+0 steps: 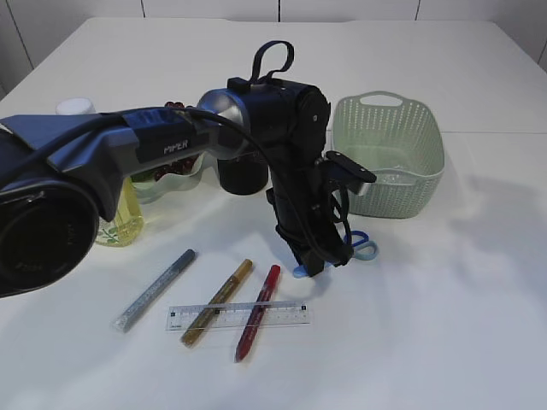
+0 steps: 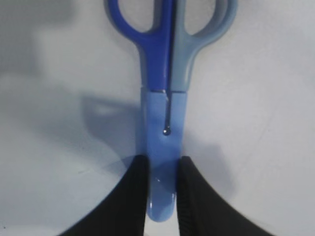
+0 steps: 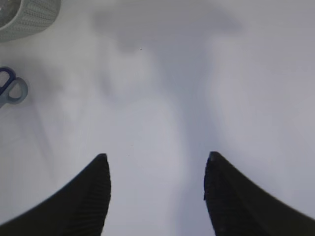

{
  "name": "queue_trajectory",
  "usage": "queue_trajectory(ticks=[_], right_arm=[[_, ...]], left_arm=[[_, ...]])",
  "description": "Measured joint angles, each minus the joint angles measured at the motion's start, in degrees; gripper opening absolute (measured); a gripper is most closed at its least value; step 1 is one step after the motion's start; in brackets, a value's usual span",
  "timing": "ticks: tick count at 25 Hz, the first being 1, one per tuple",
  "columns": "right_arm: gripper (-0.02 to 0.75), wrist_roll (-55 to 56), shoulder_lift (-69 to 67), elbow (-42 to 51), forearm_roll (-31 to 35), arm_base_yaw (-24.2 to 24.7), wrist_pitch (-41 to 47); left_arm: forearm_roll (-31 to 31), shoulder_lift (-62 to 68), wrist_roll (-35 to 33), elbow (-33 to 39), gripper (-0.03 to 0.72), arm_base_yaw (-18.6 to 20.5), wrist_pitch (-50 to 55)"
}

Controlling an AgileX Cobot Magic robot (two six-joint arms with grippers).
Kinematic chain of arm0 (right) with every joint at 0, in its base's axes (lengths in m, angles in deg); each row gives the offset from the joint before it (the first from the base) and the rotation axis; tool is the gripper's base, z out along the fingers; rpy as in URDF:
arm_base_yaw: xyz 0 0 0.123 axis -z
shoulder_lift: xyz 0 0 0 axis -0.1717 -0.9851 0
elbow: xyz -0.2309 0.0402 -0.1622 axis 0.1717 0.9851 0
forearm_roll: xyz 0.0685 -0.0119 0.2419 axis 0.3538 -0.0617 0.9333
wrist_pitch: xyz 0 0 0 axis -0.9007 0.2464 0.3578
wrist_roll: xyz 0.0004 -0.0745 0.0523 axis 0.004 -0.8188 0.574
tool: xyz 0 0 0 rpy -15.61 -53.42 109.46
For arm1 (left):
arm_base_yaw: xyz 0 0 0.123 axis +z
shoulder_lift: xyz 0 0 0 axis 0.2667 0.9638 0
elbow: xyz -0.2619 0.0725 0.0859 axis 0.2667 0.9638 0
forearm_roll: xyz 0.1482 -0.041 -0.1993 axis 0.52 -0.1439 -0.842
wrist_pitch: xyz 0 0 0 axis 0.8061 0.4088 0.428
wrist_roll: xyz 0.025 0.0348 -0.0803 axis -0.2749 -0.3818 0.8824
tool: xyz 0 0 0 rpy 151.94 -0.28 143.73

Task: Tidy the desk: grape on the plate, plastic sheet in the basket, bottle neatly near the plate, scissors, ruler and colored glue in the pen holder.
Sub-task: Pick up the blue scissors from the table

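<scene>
The scissors (image 2: 165, 73), with blue and grey-blue handles and a blue blade cover, lie on the white table. My left gripper (image 2: 162, 164) is shut on the covered blades. In the exterior view that gripper (image 1: 310, 266) points down in front of the basket, with the scissors' handles (image 1: 364, 248) showing beside it. My right gripper (image 3: 156, 160) hangs open over bare table, holding nothing. A clear ruler (image 1: 238, 316) lies over the gold (image 1: 218, 301) and red (image 1: 258, 299) glue pens, with a silver one (image 1: 154, 290) to their left. Behind the arm stands the black pen holder (image 1: 242, 175). Grapes (image 1: 160, 175) show on the plate (image 1: 186, 178), next to the bottle (image 1: 120, 224) of yellow liquid. I cannot make out the plastic sheet.
The pale green basket (image 1: 389, 154) stands at the back right, and its corner (image 3: 24, 17) shows in the right wrist view. My left arm (image 1: 102, 162) crosses the left foreground and hides much of the plate. White table stretches to the right of the basket and scissors.
</scene>
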Motion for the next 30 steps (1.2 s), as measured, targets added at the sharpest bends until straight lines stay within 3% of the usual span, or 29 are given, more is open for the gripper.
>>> queue_trajectory(ticks=[11, 15, 21, 30], right_arm=[[0.475, 0.0, 0.0, 0.0, 0.0, 0.0, 0.0], [0.475, 0.0, 0.0, 0.0, 0.0, 0.0, 0.0], [0.475, 0.0, 0.0, 0.0, 0.0, 0.0, 0.0], [0.475, 0.0, 0.0, 0.0, 0.0, 0.0, 0.0]], left_arm=[[-1.3, -0.9, 3.5, 0.9, 0.108, 0.0, 0.1], [-2.2, -1.6, 3.8, 0.9, 0.045, 0.0, 0.4], [-2.2, -1.6, 4.3, 1.2, 0.031, 0.0, 0.5], [2.4, -4.8, 4.3, 1.4, 0.044, -0.1, 0.5]])
